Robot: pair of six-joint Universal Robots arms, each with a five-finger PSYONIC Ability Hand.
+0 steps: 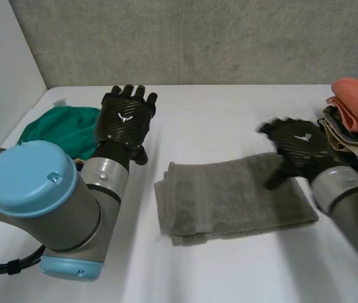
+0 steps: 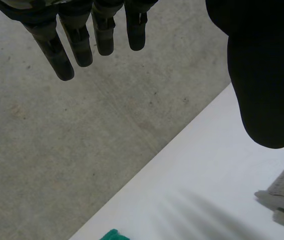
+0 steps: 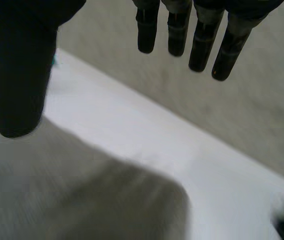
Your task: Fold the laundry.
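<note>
A folded grey towel [image 1: 235,199] lies flat on the white counter [image 1: 229,107] in the lower middle of the head view, its long side running across the frame and its stacked layers showing along the left end and the near edge. The left robot hand [image 1: 125,120] is in the upper left of the frame, well apart from the towel, raised with its back to the camera. Its own wrist view shows the fingers [image 2: 61,55] straight and slightly spread, the thumb standing apart, and nothing between them. Just beside it, at the left edge of the frame, a green cloth [image 1: 59,129] sits bunched on the counter, partly hidden behind the left arm [image 1: 30,183] with its light-blue cap. The right robot hand [image 1: 298,148] is at the right of the frame over the towel's right end, blurred in the head view. Its wrist view shows straight fingers with the thumb held wide and nothing pinched. Whether it touches the towel cannot be told. At the right edge of the frame is a pile of laundry [image 1: 355,126], an orange piece lying on top of beige and darker ones. A grey concrete wall [image 1: 197,38] runs along behind the counter.
</note>
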